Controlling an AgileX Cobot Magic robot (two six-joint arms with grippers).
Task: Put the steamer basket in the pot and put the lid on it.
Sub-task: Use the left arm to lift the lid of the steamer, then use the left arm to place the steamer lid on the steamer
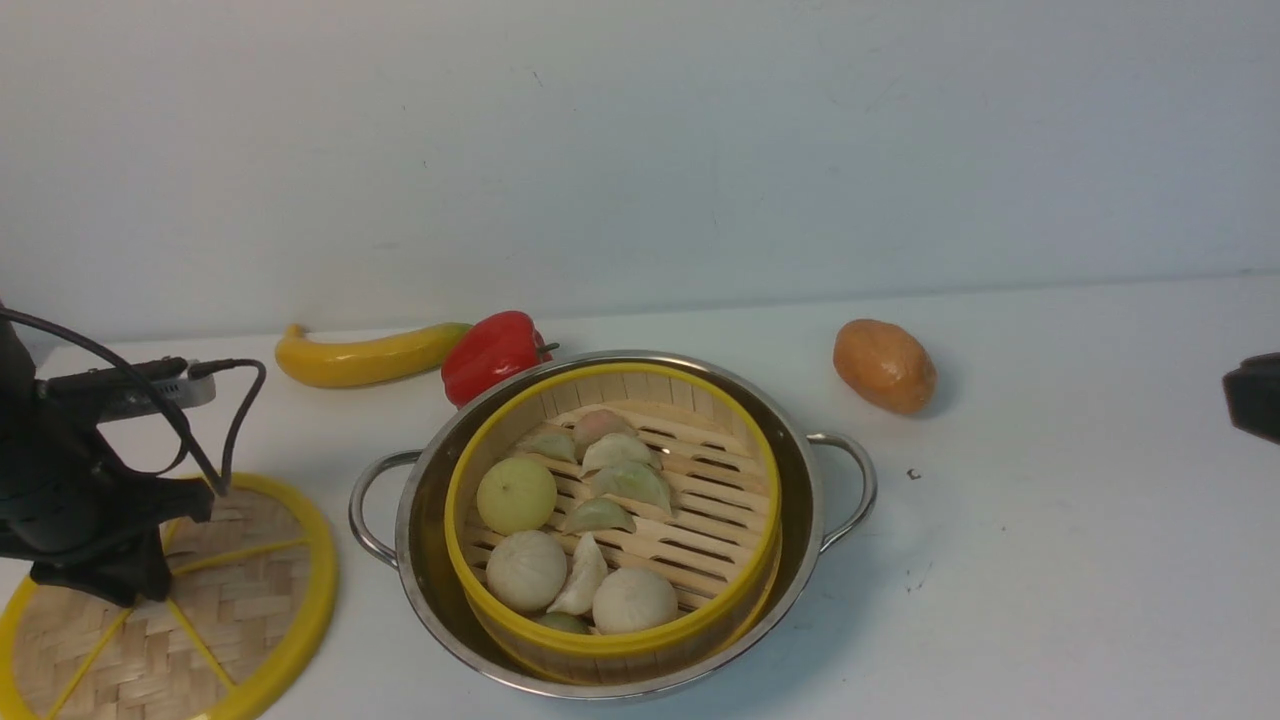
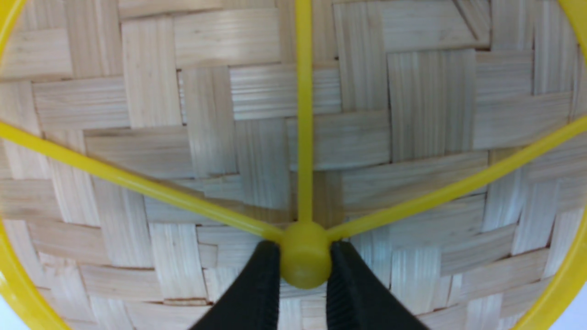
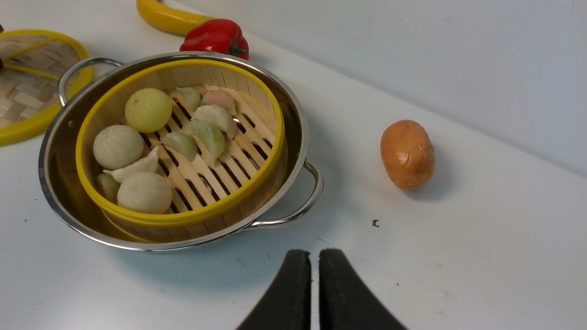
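The steamer basket [image 1: 640, 645], bamboo with a yellow rim, sits inside the shiny pot [image 1: 800, 520] and holds pale dumplings and buns. Both also show in the right wrist view, the basket [image 3: 183, 220] within the pot [image 3: 300, 137]. The woven lid [image 1: 240, 600] lies flat on the table left of the pot. My left gripper [image 2: 305, 247] stands over the lid's middle, shut on its yellow knob [image 2: 305, 268]. Right of the pot, my right gripper [image 3: 314, 252] hovers over bare table, shut with nothing in it; only a dark edge of that arm [image 1: 1255, 395] shows in the front view.
A yellow banana [image 1: 360, 358] and a red pepper [image 1: 490, 355] lie just behind the pot. An orange potato [image 1: 885, 365] rests at the back right. The wall runs close behind them. The left arm's cable [image 1: 230, 420] loops above the lid.
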